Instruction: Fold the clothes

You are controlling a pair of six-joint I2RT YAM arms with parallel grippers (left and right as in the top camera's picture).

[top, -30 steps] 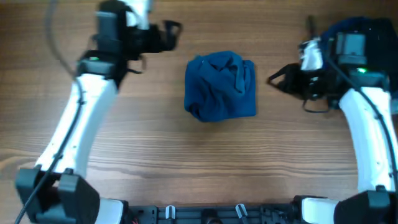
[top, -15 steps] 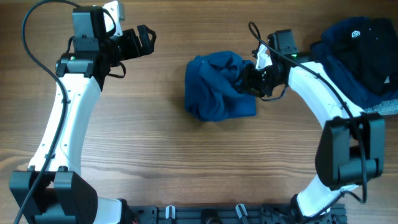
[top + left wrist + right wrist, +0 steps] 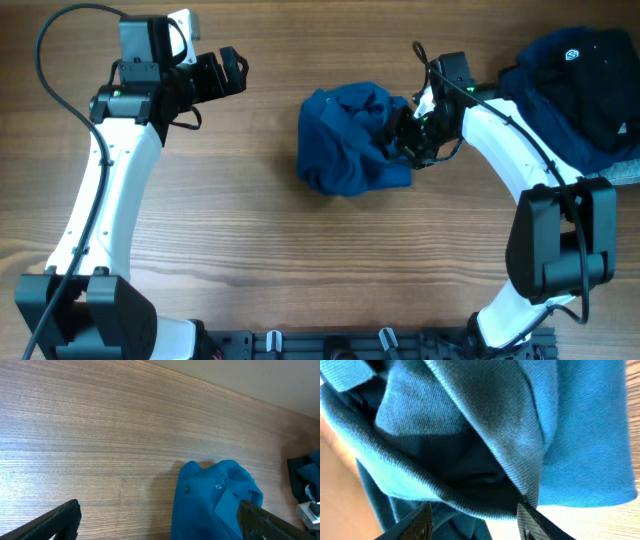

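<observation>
Overhead: blue shirt bunched in a rough lump, mid-table. L gripper hangs over bare wood to the shirt's left, well apart from it, jaws spread wide. R gripper sits at the shirt's right edge, tips in the fabric. Dark garments piled at far right, beside the R arm.

L wrist: L gripper fingers wide apart, wood and part of the shirt seen btw them. Shirt lies ahead, nearer the right-hand finger, placket w/ buttons showing.

R wrist: shirt fills the view, folds close up. R gripper tips stand apart, a fold bulging btw them & touching the right-hand tip. Not clamped.
</observation>
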